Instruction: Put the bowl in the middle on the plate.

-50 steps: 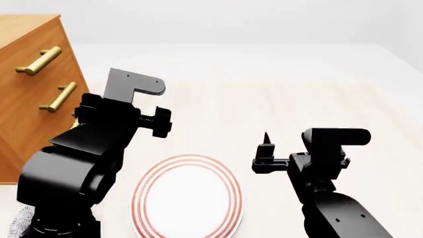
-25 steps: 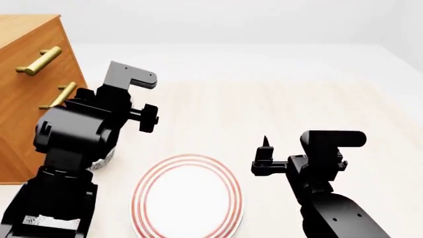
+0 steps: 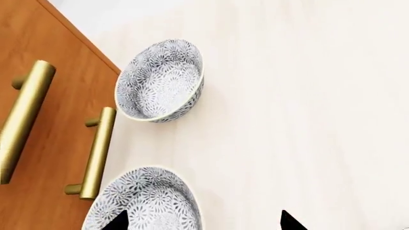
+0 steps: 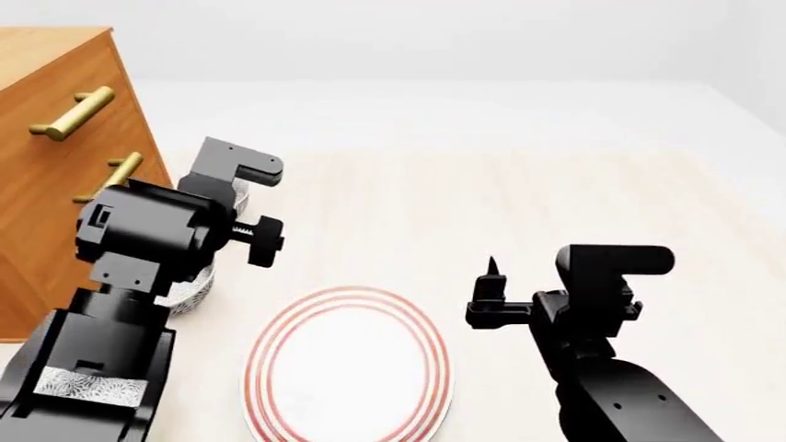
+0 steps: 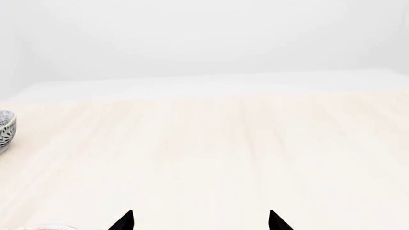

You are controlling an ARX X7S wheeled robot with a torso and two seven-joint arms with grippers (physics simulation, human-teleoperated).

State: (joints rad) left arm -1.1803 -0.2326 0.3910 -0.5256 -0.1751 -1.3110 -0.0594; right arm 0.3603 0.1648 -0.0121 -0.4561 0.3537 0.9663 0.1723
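Note:
Two blue-grey flowered bowls stand in a row beside the dresser in the left wrist view. The nearer one, which I take for the middle bowl (image 3: 145,199), lies partly under one fingertip (image 3: 119,221) of my left gripper (image 3: 204,223), which is open and hovers over that bowl's rim and the table beside it. The farther bowl (image 3: 160,81) stands apart. In the head view my left arm hides most of the bowl (image 4: 191,293). The red-ringed plate (image 4: 350,368) lies between the arms with nothing on it. My right gripper (image 4: 494,284) (image 5: 199,221) is open with nothing in it, to the right of the plate.
A wooden dresser (image 4: 50,138) with brass handles (image 3: 96,153) stands close against the bowls on the left. A bowl's edge (image 5: 5,129) shows at the side of the right wrist view. Pale tabletop stretches beyond the plate.
My left arm has swung down and toward the dresser, now over the bowls. The right arm has hardly moved. The plate is where it was.

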